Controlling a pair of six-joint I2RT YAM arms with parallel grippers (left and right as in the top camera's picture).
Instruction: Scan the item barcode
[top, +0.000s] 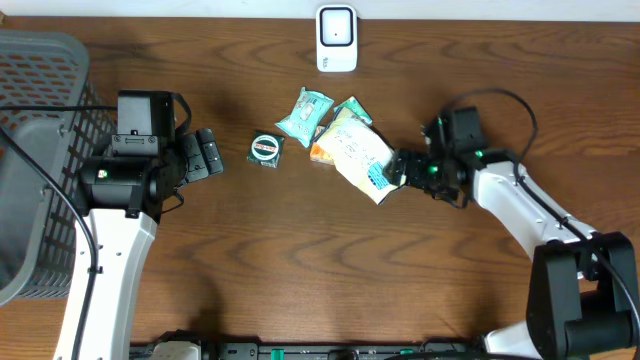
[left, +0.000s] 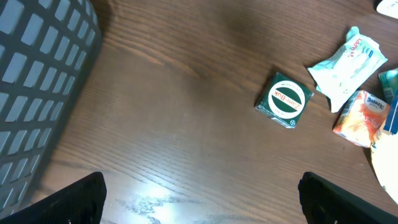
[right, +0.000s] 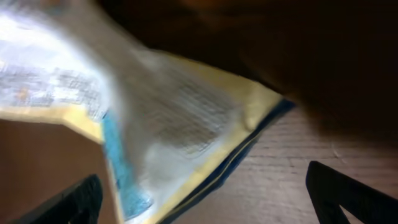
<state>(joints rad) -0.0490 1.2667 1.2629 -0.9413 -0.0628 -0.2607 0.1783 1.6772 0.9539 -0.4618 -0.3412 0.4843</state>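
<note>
The yellow bag (top: 358, 152) lies at the middle of the desk (top: 300, 270), its corner between the spread right fingers (right: 348, 196), with packets (top: 303, 115) and a tin (top: 265, 148) crowded beside it, the scanner (top: 336, 38) at the far edge, and the left fingers (left: 68, 202) spread near the basket (top: 40, 150).

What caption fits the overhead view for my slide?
Open right pincer at the yellow bag; open left pincer near the green tin; scanner at top centre.

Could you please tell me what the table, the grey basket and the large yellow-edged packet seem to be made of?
Table: wood or wood-look laminate, visible grain, slight sheen. Basket: likely moulded grey plastic, grid walls. Packet: thin glossy plastic film, probably; it creases and reflects.
</note>
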